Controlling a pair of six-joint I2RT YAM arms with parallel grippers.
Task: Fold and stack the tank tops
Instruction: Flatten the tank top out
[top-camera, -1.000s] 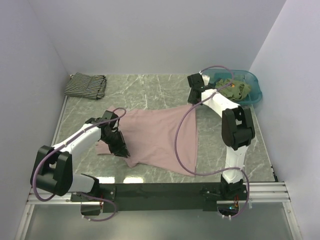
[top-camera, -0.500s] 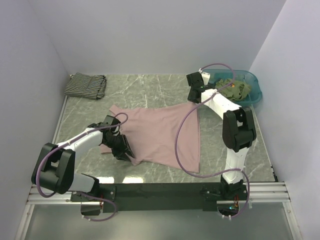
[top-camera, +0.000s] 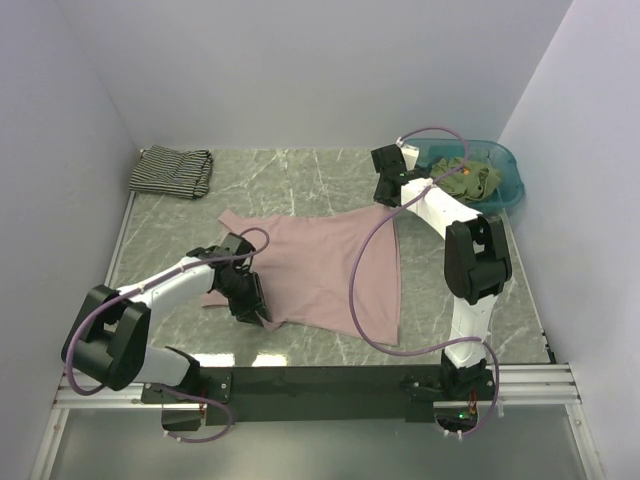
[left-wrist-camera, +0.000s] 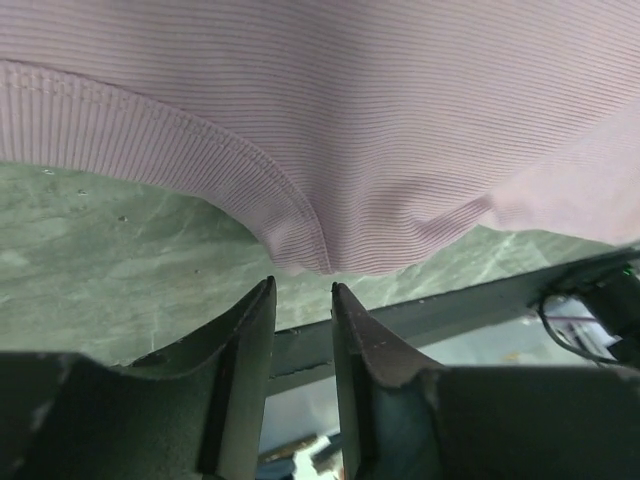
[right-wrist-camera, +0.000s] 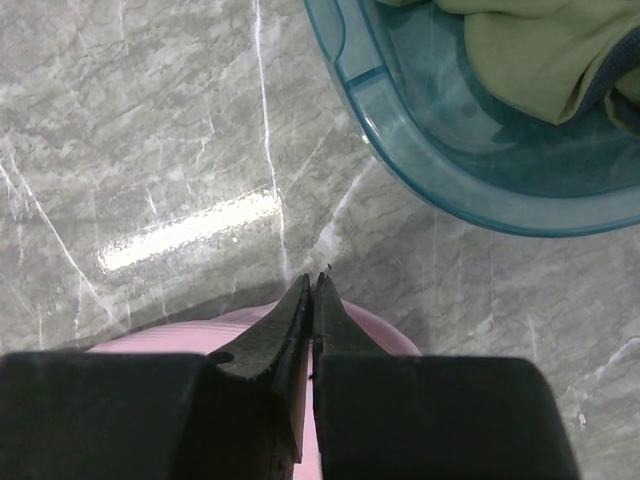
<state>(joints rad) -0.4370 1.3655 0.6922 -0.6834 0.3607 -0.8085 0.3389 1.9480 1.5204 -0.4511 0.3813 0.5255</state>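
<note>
Left wrist view: flattening dusty pink ribbed tank top (left-wrist-camera: 400, 120) before folding.
Left gripper (left-wrist-camera: 302, 287) slightly spread, empty, by hem; pinch there, tug gently against right gripper (right-wrist-camera: 312, 282) pinching far corner.

Soft even light, white glare streak on the table (right-wrist-camera: 190, 235), left hand (left-wrist-camera: 303, 288) slightly blurred.
</note>
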